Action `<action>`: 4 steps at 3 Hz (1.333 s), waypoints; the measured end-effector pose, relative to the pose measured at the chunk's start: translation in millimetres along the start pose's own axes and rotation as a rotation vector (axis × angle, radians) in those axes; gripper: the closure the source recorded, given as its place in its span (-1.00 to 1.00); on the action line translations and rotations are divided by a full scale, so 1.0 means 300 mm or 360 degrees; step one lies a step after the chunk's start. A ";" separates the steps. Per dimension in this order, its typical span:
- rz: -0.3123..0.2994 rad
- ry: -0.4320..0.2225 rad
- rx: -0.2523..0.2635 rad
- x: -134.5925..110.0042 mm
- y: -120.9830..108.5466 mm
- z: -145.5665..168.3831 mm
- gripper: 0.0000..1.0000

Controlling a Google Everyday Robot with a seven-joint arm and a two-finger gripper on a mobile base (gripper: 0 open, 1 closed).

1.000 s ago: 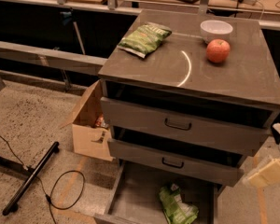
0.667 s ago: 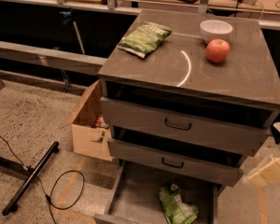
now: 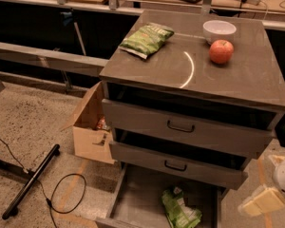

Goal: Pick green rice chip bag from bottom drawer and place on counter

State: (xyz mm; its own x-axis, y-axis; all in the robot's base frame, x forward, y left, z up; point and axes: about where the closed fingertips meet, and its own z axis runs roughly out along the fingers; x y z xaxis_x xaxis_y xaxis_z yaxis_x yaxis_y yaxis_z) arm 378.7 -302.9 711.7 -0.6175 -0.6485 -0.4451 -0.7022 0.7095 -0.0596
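The tool [image 3: 261,202] has dropped lower, right of the open drawer [image 3: 142,194]; it is wide open. The bag [image 3: 180,212] lies unmoved inside.

light: dim, warm | sheen: counter [image 3: 147,65] | shadow: black beneath its top | hand [image 3: 262,202]: lower right, pale-lit

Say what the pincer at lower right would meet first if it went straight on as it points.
The pincer points mostly down and slightly left. It would probably meet the floor beside the bottom drawer first, though depth is unclear.
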 end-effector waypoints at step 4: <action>0.0375 -0.0159 0.0086 0.271 0.104 0.553 -1.00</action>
State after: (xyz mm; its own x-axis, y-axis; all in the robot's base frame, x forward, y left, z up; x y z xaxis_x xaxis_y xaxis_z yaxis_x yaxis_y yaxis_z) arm 365.3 -287.8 525.5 -0.7219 -0.4347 -0.5384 -0.5212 0.8534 0.0097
